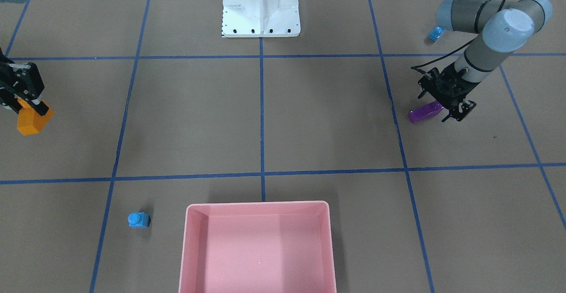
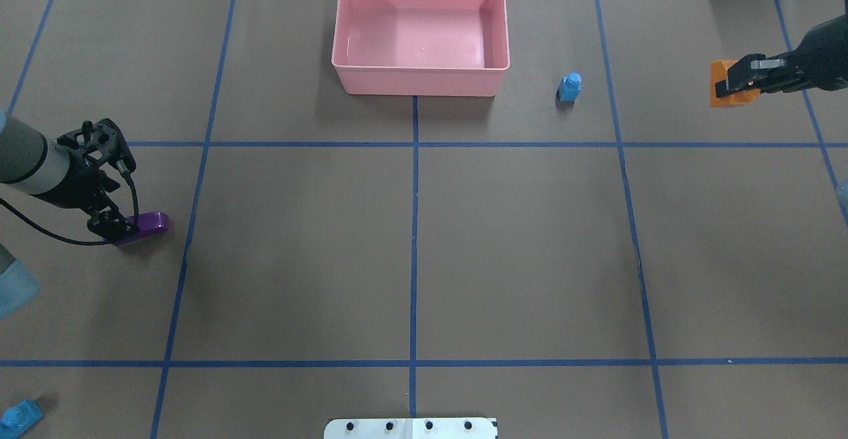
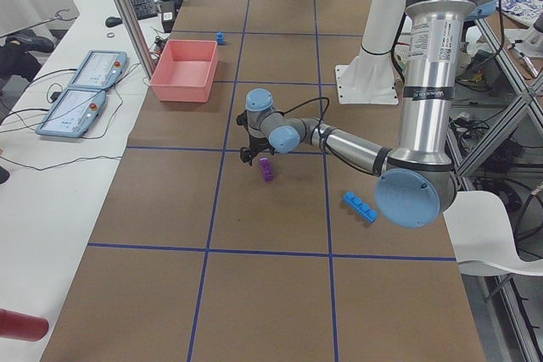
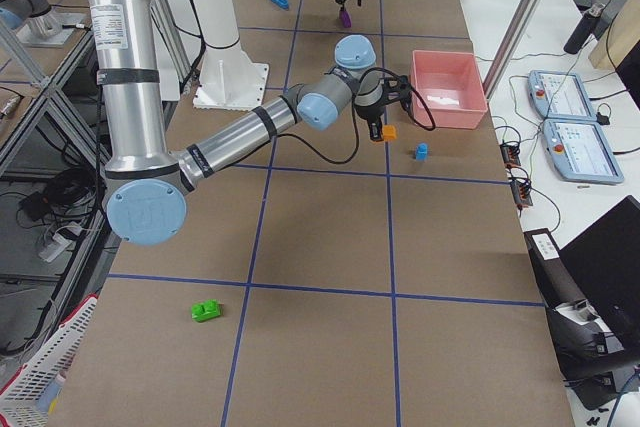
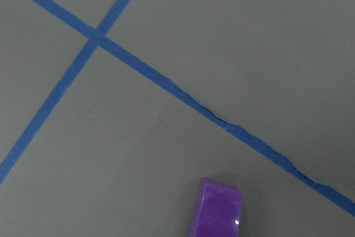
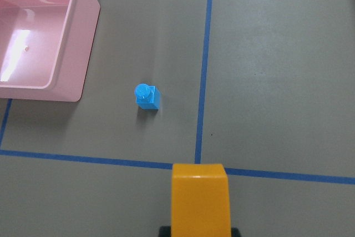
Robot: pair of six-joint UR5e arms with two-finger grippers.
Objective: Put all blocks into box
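My right gripper (image 2: 737,83) is shut on the orange sloped brick (image 2: 722,85) and holds it above the table, right of the tiny blue brick (image 2: 570,87). The orange brick (image 6: 199,201) fills the bottom of the right wrist view, with the tiny blue brick (image 6: 147,96) and the pink box (image 6: 77,54) ahead. My left gripper (image 2: 116,227) is open above the long purple brick (image 2: 147,224), low over the table at the left. The pink box (image 2: 424,83) is empty. The long blue brick (image 2: 20,416) lies near the left arm's base. The green brick (image 4: 208,311) lies far on the right side.
The white pedestal base (image 1: 261,17) stands at the robot's edge of the table, in the middle. Blue tape lines (image 2: 414,227) divide the brown table into squares. Tablets (image 3: 81,95) lie on a side bench beyond the box.
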